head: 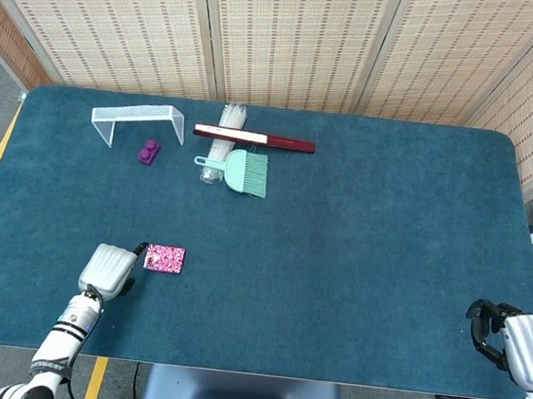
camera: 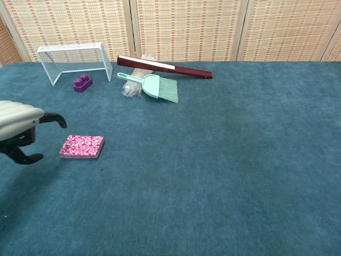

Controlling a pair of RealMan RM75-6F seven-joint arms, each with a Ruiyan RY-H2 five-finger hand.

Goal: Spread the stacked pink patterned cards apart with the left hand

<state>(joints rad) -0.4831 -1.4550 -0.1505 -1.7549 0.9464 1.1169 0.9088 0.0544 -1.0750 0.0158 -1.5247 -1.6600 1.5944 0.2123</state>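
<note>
The pink patterned cards (head: 164, 258) sit in one neat stack on the teal table (head: 357, 247), toward the near left part of it, squared up and flat. From the chest view the stack (camera: 81, 146) shows a swirled pink-and-white pattern on top and a thin dark edge along its side; I can make out no lettering on it.

The left hand (head: 110, 268) hovers just beside the stack on its left, palm down, a dark fingertip (head: 141, 245) reaching toward the stack's far left corner. In the chest view that hand (camera: 20, 129) comes in from the left edge, its fingers spread apart and holding nothing; whether the fingertip touches the stack I cannot tell.

The right hand (head: 517, 342) rests at the near right corner of the table, well apart from everything else, its dark fingers curled in around nothing.

Along the far side there is a white wire rack (head: 137, 120) with a small purple block (head: 148, 152) just in front of it. To their right lies a long dark red folded fan (head: 254, 138) with a pale strip along it, laid across a clear bundle of white sticks (head: 223, 142). A mint green hand brush (head: 237, 170) lies just below the fan, its bristles pointing right. None of these carries writing or a brand I can read. Behind the table stand woven reed screens (head: 293, 36).
</note>
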